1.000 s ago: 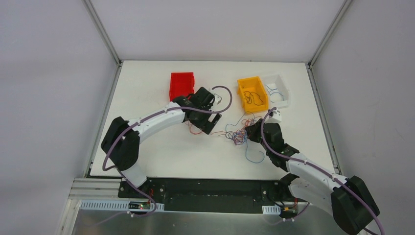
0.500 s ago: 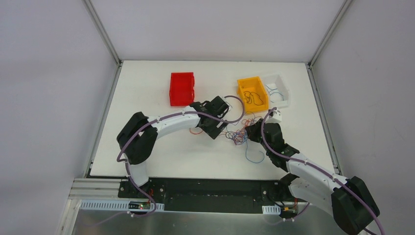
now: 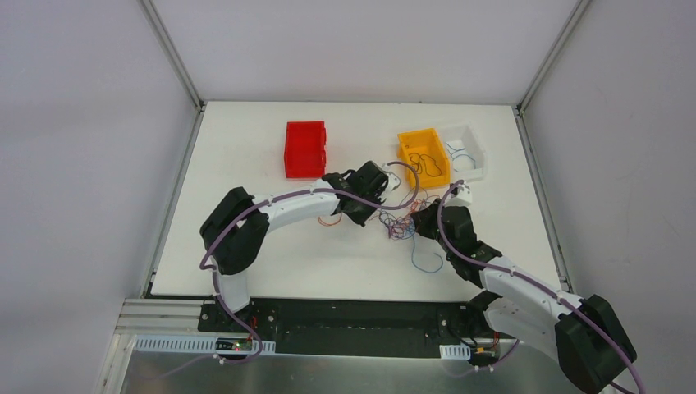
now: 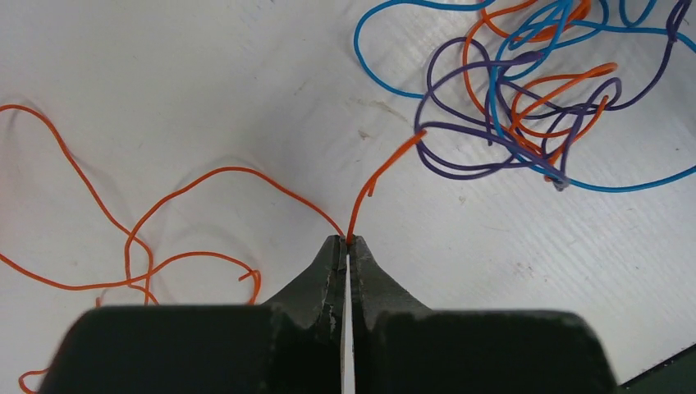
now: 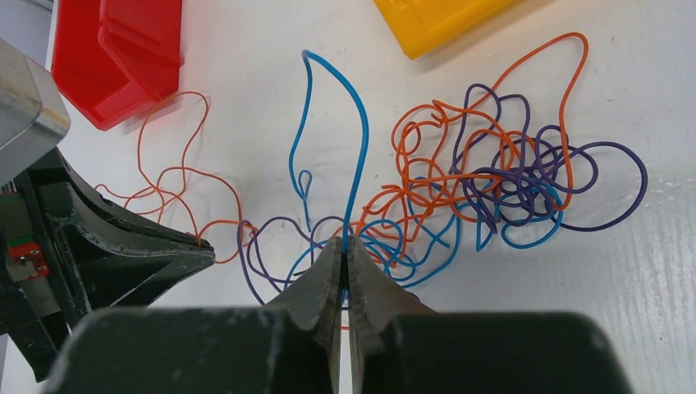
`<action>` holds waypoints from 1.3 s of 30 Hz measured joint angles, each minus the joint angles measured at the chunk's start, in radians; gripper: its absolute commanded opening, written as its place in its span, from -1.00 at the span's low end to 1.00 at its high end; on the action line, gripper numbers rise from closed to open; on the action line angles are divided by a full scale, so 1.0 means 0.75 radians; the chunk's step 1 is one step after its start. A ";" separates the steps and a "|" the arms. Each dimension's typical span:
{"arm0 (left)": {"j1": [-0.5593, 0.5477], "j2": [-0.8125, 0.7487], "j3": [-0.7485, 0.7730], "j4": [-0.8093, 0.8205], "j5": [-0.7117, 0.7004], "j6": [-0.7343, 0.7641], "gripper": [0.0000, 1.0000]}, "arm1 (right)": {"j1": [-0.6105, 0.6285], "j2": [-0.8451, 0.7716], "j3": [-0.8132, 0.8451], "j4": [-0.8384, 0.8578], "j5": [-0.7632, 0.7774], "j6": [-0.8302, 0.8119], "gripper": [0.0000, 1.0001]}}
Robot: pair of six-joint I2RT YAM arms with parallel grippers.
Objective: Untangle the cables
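From above, we see the cables [image 3: 400, 227] knotted mid-counter [image 3: 246, 148]. Left wrist: our left gripper [image 4: 345, 243] pinches an orange strand [image 4: 392, 158]. Right wrist: our right gripper [image 5: 342, 245] clamps a blue strand [image 5: 364, 139]. We judge the wires light and springy, best gripped near free ends.

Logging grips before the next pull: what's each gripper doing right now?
Left gripper: closed, pinching an orange wire.
Right gripper: closed, pinching a blue wire.
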 measured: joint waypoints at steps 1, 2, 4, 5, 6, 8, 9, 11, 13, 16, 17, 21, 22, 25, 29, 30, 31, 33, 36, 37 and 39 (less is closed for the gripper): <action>0.000 0.000 -0.002 0.006 0.011 0.003 -1.00 | 0.000 0.003 0.000 0.000 0.000 0.000 -0.87; 0.000 0.000 -0.005 0.012 0.012 0.003 -1.00 | 0.000 0.006 0.000 0.000 -0.001 -0.001 -0.81; 0.001 -0.004 -0.027 0.028 -0.008 0.002 -1.00 | 0.000 0.015 0.000 0.001 -0.009 -0.005 -0.53; 0.001 -0.012 -0.045 0.032 -0.025 -0.002 -1.00 | 0.000 0.021 0.000 0.002 -0.018 -0.006 -0.24; 0.002 -0.024 -0.065 0.032 -0.039 -0.006 -1.00 | 0.000 0.033 0.001 0.005 -0.036 -0.014 -0.02; 0.004 -0.059 -0.099 0.026 -0.049 -0.015 -1.00 | 0.000 0.072 0.005 0.011 -0.081 -0.026 0.32; 0.004 -0.081 -0.112 0.023 -0.053 -0.023 -1.00 | 0.001 0.093 0.010 0.014 -0.107 -0.029 0.40; 0.007 -0.122 -0.124 0.021 -0.057 -0.033 -1.00 | 0.007 0.146 0.030 0.018 -0.163 -0.045 0.48; 0.013 -0.165 -0.126 0.025 -0.056 -0.049 -1.00 | 0.018 0.186 0.048 0.024 -0.204 -0.056 0.50; 0.030 -0.221 -0.129 0.027 -0.034 -0.079 -1.00 | 0.041 0.237 0.074 0.033 -0.247 -0.069 0.50; 0.034 -0.234 -0.131 0.027 -0.028 -0.089 -1.00 | 0.047 0.256 0.086 0.033 -0.257 -0.070 0.50; 0.067 -0.273 -0.144 0.027 0.000 -0.128 -1.00 | 0.059 0.353 0.157 0.015 -0.261 -0.069 0.47; 0.075 -0.276 -0.146 0.026 0.006 -0.135 -1.00 | 0.059 0.383 0.182 -0.003 -0.251 -0.064 0.44; 0.101 -0.283 -0.158 0.027 0.014 -0.162 -1.00 | 0.057 0.464 0.253 -0.076 -0.190 -0.038 0.34; 0.160 -0.332 -0.201 0.025 0.019 -0.215 -1.00 | 0.021 0.567 0.345 -0.213 -0.087 0.031 0.24; 0.176 -0.348 -0.212 0.026 0.021 -0.227 -1.00 | 0.008 0.585 0.357 -0.232 -0.077 0.044 0.19; 0.198 -0.369 -0.225 0.026 0.023 -0.240 -1.00 | -0.013 0.610 0.369 -0.251 -0.070 0.066 0.10; 0.239 -0.413 -0.246 0.026 0.022 -0.263 -1.00 | -0.050 0.635 0.393 -0.267 -0.068 0.100 -0.44; 0.297 -0.472 -0.277 0.027 0.004 -0.312 -1.00 | -0.094 0.669 0.411 -0.311 -0.049 0.154 -0.88; 0.319 -0.491 -0.291 0.028 -0.004 -0.331 -1.00 | -0.101 0.673 0.412 -0.319 -0.043 0.170 -0.89; 0.368 -0.531 -0.330 0.029 -0.028 -0.378 -1.00 | -0.111 0.673 0.424 -0.361 0.001 0.199 -0.91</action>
